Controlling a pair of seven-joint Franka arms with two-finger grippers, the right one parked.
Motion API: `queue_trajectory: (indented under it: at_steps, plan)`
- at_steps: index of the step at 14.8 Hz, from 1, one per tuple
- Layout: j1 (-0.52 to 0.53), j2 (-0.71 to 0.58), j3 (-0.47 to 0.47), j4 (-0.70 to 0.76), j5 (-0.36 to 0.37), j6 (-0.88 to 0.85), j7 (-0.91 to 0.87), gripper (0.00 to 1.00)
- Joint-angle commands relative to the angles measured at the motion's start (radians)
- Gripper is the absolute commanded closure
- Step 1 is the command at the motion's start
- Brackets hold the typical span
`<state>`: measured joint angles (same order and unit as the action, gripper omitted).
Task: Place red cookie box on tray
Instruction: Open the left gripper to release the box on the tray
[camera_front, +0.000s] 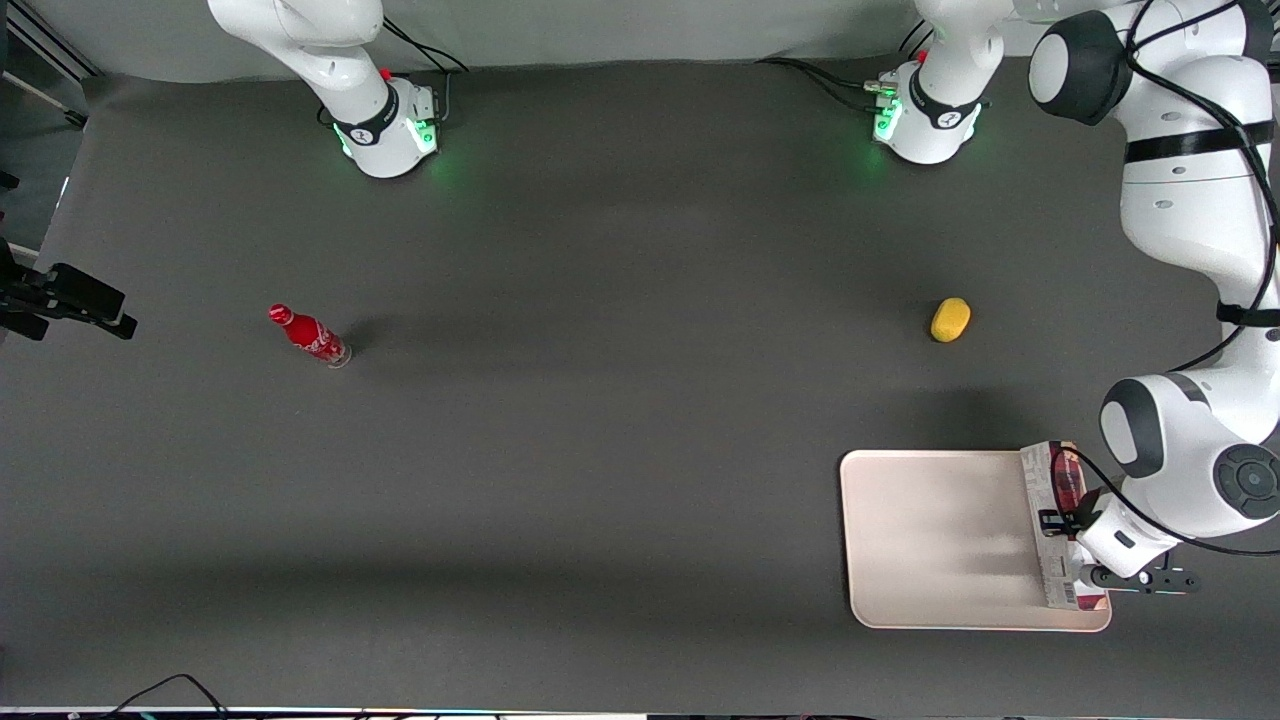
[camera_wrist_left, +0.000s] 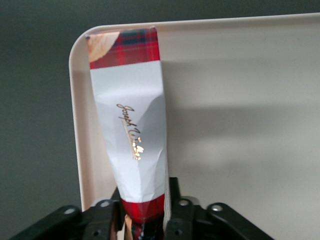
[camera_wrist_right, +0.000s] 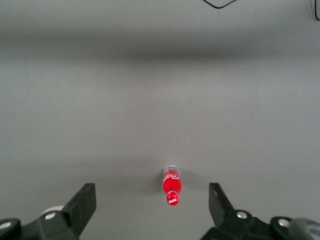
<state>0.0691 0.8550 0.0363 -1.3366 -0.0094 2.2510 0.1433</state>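
A dark grey mat covers the whole table (camera_front: 600, 480), and on it lie four loose things: one bottle, one yellow lump, one tray and one box. Toward the parked arm's end stands the single small red soda bottle (camera_front: 309, 335), upright on the mat and well apart from everything else; the parked arm's wrist camera looks straight down on it (camera_wrist_right: 171, 185). Toward the working arm's end sits one small yellow rounded object (camera_front: 950, 320), alone on the mat and farther from the front camera than the tray. The one tray (camera_front: 930, 540) is cream-white, flat, with rounded corners and a low rim, and it lies near the edge of the table closest to the front camera. The one red cookie box (camera_front: 1058, 525) lies along the tray's short edge at the working arm's end, its length running parallel to that rim and just inside it. In the wrist view the box (camera_wrist_left: 132, 130) shows a white face with gold script, dark red plaid at both ends, and its tip reaches into the tray's rounded corner (camera_wrist_left: 85, 45). The gripper (camera_front: 1068, 528) sits over the box about midway along it, and its two black fingers (camera_wrist_left: 180, 215) are closed against the box's sides, pinching it. Whether the box's underside rests on the tray floor cannot be told.
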Motion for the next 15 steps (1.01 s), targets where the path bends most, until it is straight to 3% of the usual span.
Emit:
queue_trajectory:
  at_steps: [1,8,15]
  plan:
    - [-0.006,0.013,0.008,0.013,-0.012,0.015,0.013,0.0]
    - [-0.006,-0.002,0.007,0.019,-0.012,-0.01,0.005,0.0]
    - [-0.02,-0.258,0.001,0.017,0.006,-0.278,-0.004,0.0]
